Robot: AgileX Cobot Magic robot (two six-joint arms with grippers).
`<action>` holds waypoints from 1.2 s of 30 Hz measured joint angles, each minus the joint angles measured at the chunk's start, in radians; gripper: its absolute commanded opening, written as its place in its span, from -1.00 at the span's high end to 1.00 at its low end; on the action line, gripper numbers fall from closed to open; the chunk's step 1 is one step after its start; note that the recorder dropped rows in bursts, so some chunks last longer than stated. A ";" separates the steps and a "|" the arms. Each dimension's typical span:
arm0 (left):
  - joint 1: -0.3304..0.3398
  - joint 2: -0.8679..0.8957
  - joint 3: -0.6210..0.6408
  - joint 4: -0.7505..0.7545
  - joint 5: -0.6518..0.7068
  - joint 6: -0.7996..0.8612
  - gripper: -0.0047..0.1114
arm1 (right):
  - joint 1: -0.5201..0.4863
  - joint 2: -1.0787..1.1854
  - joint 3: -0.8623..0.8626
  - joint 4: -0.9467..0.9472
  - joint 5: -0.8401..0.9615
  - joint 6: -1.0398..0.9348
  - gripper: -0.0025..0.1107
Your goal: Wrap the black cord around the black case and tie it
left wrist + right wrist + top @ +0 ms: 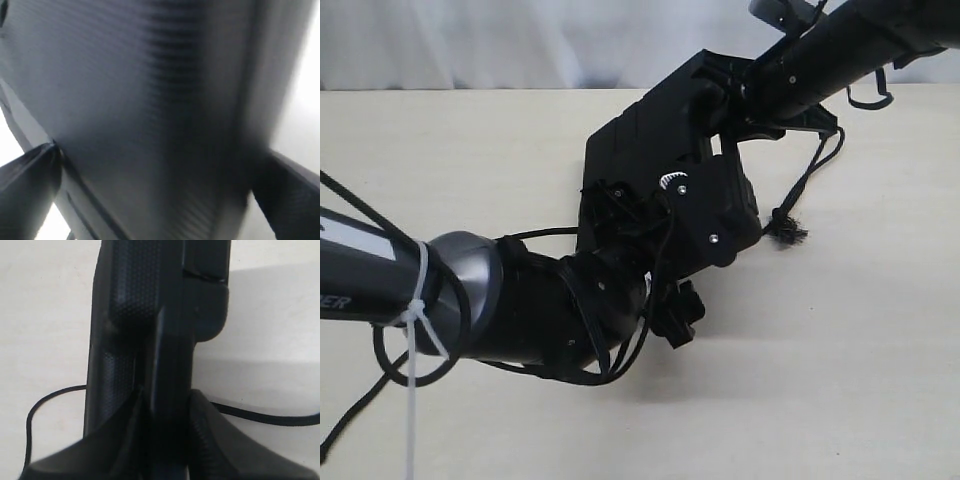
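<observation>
From outside, you have the black case (pixel 635 135) held up at a slant above the middle of the surface (pixel 840 350), with an arm at each end. Your right tool (pixel 720 95) meets its upper end, coming in from the top right. Your left tool (pixel 635 195) covers its lower end, coming in from the bottom left. The black cord (pixel 786 232) shows to the right of the case — its frayed tuft rests on the surface just right of the left arm, and the strand climbs from there toward the right tool.

In your left wrist view the case (pixel 150 100) fills the frame, blurred, between two fingers (pixel 25 190) spread wide apart. The tool straddles it, and you cannot tell whether the pads press.

In your right wrist view the tool's fingers (pixel 210 440) are clamped on the narrow edge of the case (pixel 150 315), which runs straight away from them. The cord (pixel 260 416) lies on the surface on both sides of the case — clear of the fingers
</observation>
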 measured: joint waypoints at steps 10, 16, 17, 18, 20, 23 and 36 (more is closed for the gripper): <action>0.049 0.004 -0.004 -0.002 -0.028 -0.001 0.19 | 0.000 -0.002 -0.002 0.050 0.016 0.000 0.88; 0.049 0.004 -0.004 -0.006 -0.012 -0.001 0.92 | -0.002 -0.003 -0.002 0.064 0.028 0.002 0.46; 0.049 0.004 -0.004 -0.008 -0.012 -0.001 0.92 | -0.004 -0.003 -0.002 0.064 0.030 0.006 0.17; 0.049 0.004 -0.004 -0.012 0.000 -0.004 0.92 | -0.004 -0.006 -0.004 0.064 0.057 0.004 0.01; 0.057 0.010 -0.004 0.000 0.036 0.005 0.92 | 0.000 -0.016 -0.004 0.069 0.101 0.001 -0.13; 0.057 0.011 -0.004 0.002 0.067 -0.029 0.92 | -0.014 -0.057 -0.004 0.015 0.109 0.000 -0.12; 0.057 -0.035 -0.004 -0.042 0.066 -0.135 0.92 | -0.161 -0.154 -0.005 -0.357 0.171 0.114 -0.12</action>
